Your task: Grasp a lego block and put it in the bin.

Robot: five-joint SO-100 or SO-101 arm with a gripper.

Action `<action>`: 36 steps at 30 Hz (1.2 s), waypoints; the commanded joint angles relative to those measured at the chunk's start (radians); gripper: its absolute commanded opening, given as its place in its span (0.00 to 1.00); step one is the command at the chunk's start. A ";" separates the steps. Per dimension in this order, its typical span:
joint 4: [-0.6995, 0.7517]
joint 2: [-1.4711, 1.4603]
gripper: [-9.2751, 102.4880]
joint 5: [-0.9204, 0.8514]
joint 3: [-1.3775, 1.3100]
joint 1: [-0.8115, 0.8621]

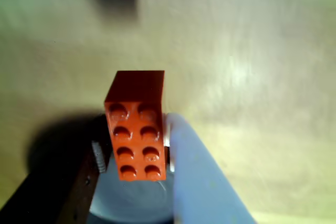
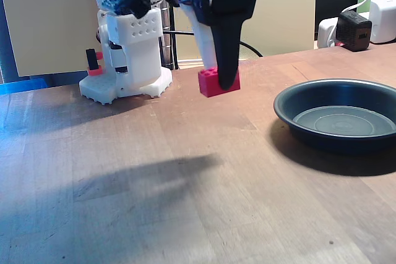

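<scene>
One lego block (image 2: 213, 82) pinched in raised hand (image 2: 221, 85), bin (image 2: 297, 122) right

Wooden table (image 2: 185, 171): brown planks, visible grain, seams between boards. Bin (image 2: 339, 117) sits on it at right in fixed view, dark, round, shallow, flared rim. White robot base (image 2: 127, 78) stands on it at back left. Arm's soft shadow (image 2: 142, 174) falls across middle boards. Wrist view: pale blurred tabletop.
</scene>
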 commanded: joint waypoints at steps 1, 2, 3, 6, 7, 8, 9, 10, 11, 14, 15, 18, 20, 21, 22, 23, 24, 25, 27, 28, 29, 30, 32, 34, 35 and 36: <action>0.003 0.038 0.08 0.063 -0.005 -0.066; 0.003 0.038 0.08 0.095 -0.008 -0.092; 0.003 0.038 0.08 0.132 -0.014 -0.121; -0.020 0.037 0.08 0.249 -0.018 -0.202; -0.040 0.037 0.08 0.287 -0.018 -0.230; -0.055 0.037 0.08 0.325 -0.018 -0.253; -0.071 0.035 0.08 0.365 -0.018 -0.278; -0.084 0.035 0.08 0.403 -0.018 -0.301; -0.100 0.035 0.08 0.439 -0.018 -0.322; -0.141 0.035 0.08 0.515 -0.018 -0.362; -0.152 0.034 0.08 0.528 -0.018 -0.370; -0.179 0.023 0.08 0.537 -0.018 -0.379; -0.183 -0.020 0.08 0.538 -0.023 -0.385; -0.183 -0.049 0.08 0.540 -0.037 -0.387; -0.176 -0.080 0.08 0.541 -0.057 -0.390; -0.170 -0.107 0.08 0.549 -0.083 -0.399; -0.170 -0.137 0.08 0.574 -0.112 -0.403; -0.170 -0.166 0.08 0.606 -0.143 -0.411; -0.170 -0.225 0.08 0.641 -0.204 -0.426; -0.170 -0.255 0.08 0.650 -0.230 -0.430; -0.169 -0.281 0.08 0.653 -0.255 -0.430; -0.169 -0.299 0.08 0.655 -0.275 -0.430; -0.169 -0.336 0.08 0.658 -0.308 -0.430; -0.169 -0.371 0.08 0.658 -0.353 -0.430; -0.169 -0.383 0.08 0.658 -0.373 -0.430; -0.169 -0.397 0.08 0.658 -0.391 -0.428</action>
